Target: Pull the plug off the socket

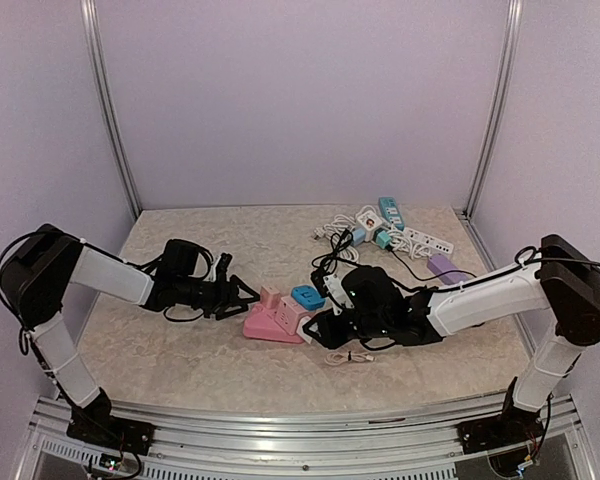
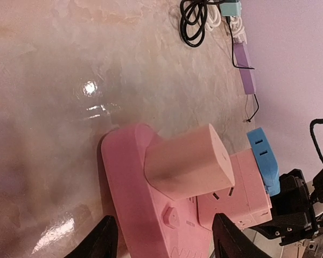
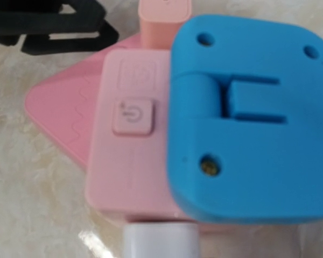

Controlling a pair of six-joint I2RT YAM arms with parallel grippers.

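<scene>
A pink socket block [image 1: 272, 325] lies mid-table. A pale pink cube plug [image 1: 270, 298] and a blue plug [image 1: 307, 296] sit plugged into it. My left gripper [image 1: 248, 297] is open at the block's left end. In the left wrist view its fingers [image 2: 99, 239] straddle the pink block [image 2: 129, 193] just below the cube plug [image 2: 188, 161]. My right gripper [image 1: 320, 325] is at the block's right end. The right wrist view shows the blue plug [image 3: 247, 118] and pink block [image 3: 129, 161] very close. My own right fingers are not seen there.
A white connector [image 3: 160, 242] meets the block's near end. Several power strips, white [image 1: 427, 240], teal [image 1: 391, 211] and purple [image 1: 446, 268], lie with a black cable [image 1: 332, 262] at the back right. A small white cable [image 1: 350, 357] lies near the front. Frame posts stand at the back corners.
</scene>
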